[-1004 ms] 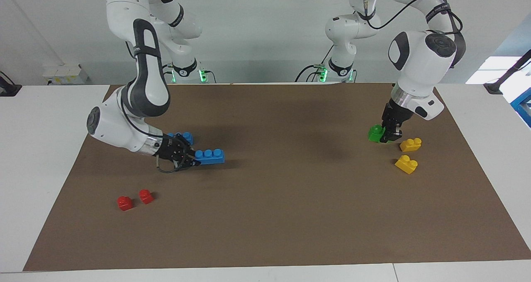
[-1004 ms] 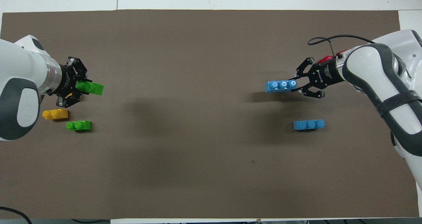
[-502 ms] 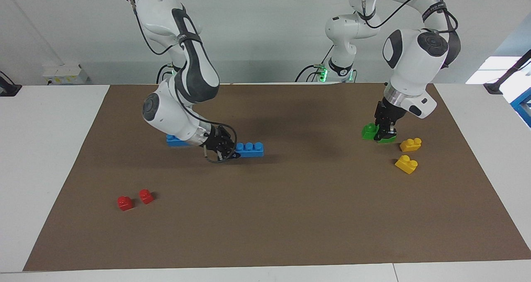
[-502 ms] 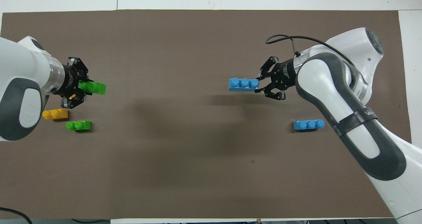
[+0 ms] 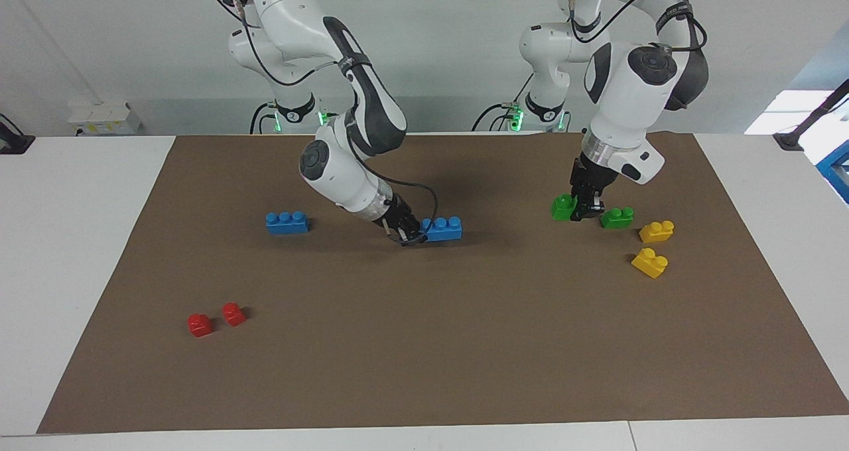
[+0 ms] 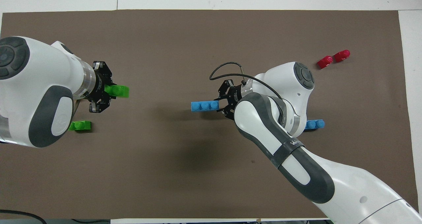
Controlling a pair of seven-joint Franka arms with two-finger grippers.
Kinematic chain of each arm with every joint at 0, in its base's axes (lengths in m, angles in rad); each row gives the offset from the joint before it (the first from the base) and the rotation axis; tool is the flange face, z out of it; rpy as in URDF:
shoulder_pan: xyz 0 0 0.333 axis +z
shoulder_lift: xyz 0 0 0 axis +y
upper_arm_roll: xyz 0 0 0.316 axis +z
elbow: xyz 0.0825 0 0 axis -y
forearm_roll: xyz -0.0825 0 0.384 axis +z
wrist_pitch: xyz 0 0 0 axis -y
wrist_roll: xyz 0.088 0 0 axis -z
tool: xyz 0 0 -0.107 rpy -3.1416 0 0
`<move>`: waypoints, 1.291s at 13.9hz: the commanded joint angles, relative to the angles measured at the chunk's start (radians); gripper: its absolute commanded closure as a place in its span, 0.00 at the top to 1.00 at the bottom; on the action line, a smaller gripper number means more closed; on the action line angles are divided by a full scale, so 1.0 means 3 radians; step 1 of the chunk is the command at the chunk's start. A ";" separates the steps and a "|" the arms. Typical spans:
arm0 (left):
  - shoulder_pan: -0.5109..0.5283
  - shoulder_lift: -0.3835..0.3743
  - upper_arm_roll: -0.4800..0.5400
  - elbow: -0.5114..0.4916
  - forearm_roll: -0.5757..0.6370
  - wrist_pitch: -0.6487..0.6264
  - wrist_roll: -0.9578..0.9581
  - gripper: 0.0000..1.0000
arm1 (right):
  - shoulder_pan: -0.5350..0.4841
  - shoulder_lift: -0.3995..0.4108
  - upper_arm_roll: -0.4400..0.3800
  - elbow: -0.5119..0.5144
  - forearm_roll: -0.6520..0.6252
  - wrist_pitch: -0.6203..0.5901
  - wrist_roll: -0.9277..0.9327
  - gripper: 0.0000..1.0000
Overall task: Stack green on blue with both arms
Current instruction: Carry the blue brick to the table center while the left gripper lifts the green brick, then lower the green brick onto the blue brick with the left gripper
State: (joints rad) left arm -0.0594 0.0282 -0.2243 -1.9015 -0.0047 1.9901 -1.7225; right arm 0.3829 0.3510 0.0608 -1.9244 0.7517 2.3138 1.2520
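both clamped bricks (image 5: 443, 228) (image 5: 564, 207) moved toward mid-table, blue's long axis running along the table.

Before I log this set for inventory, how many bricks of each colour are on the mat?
Blue bricks: 2, one lying on the mat, one in the right hand
Green bricks: 2, one lying, one in the left hand
Yellow bricks: 2
Red bricks: 2
Total: 8
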 commanded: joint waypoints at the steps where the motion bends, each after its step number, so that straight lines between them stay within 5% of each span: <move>1: -0.0154 -0.0048 0.0032 -0.0038 -0.0020 0.0085 -0.0240 0.00 | -0.0039 -0.0020 0.0007 -0.0161 0.0122 0.0202 -0.0154 0.00; 9: -0.0701 0.0110 0.0037 -0.0023 0.0041 0.0392 -0.1125 0.00 | 0.0007 0.0129 0.0007 -0.0340 0.0413 0.0540 -0.0552 0.00; 18: -0.1213 0.0617 0.0042 0.0248 0.0338 0.0587 -0.2179 0.00 | 0.0002 0.0154 0.0007 -0.0376 0.0557 0.0596 -0.0737 0.00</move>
State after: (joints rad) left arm -0.3866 0.1797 -0.2262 -1.8704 0.0726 2.1700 -2.3272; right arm 0.3838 0.3836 0.0545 -2.0120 0.8901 2.4434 1.0739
